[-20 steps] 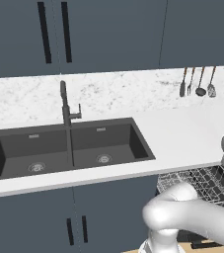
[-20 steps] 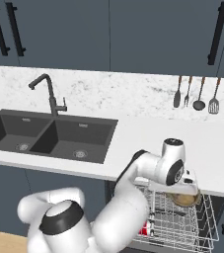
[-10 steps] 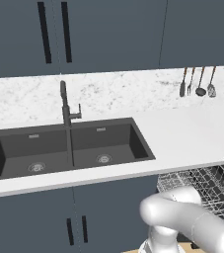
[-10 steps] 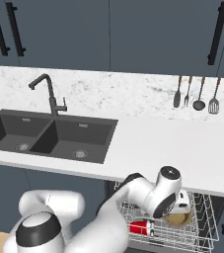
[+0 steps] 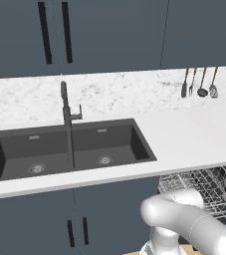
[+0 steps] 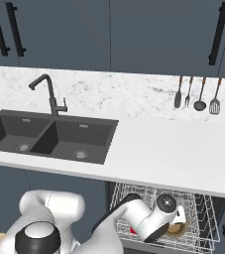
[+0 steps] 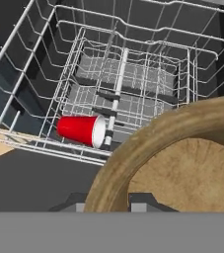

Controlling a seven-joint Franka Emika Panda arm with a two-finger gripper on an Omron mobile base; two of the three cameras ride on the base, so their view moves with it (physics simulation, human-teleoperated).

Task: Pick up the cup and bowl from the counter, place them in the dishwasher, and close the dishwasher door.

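- Already we see the red cup [image 7: 83, 130] lying on its side in the lower left of the silver rack [image 7: 133, 74] in the hand view, its long axis running roughly across the picture and its open mouth turned toward the right.
- Moving right, the rack's free floor [image 7: 128, 101] opens just beyond the cup, above and left of what we carry, and we judge that to be where the load should go.
- Further right, the bowl [image 7: 182, 163] sits clamped at its rim between our gripper [image 7: 106, 201] fingers, its wooden inside facing the camera and its body spreading up and to the right of the grip.
- From the right base view, our gripper [image 6: 176, 225] hangs low over the pulled-out rack of the dishwasher [image 6: 203, 218] with the bowl [image 6: 175, 228] under it, below the edge of the counter [image 6: 173, 149].
- We reckon the coming move is a short drop, kept clear of the cup to the left; the dishwasher door we cannot make out.
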